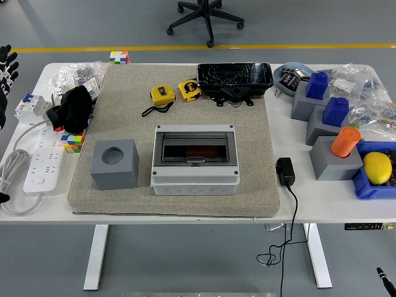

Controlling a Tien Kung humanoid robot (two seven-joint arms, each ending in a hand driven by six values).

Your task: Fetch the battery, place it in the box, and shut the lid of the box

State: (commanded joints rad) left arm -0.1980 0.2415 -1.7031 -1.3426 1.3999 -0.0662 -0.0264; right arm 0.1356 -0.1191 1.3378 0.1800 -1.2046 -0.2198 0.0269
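White tabletop (291, 210) and grey mat (124, 198) carry the grey box (195, 160) at centre, its clear lid (195, 148) down; which object is the battery cannot be told. Just left stands a grey cube (114, 164). At the far left edge, the left hand (5, 62) shows black fingers (6, 52); whether spread or curled cannot be told.

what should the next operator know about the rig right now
Left robot hand: at the left edge, clear of the box. Right robot hand: only a dark fingertip in view, at the bottom-right corner.
Box: in the middle of the mat, lid down; a reddish shape shows through it, battery or not I cannot tell.
Done: unclear.
Left: check the box; if no battery, fetch it, place it, close lid.
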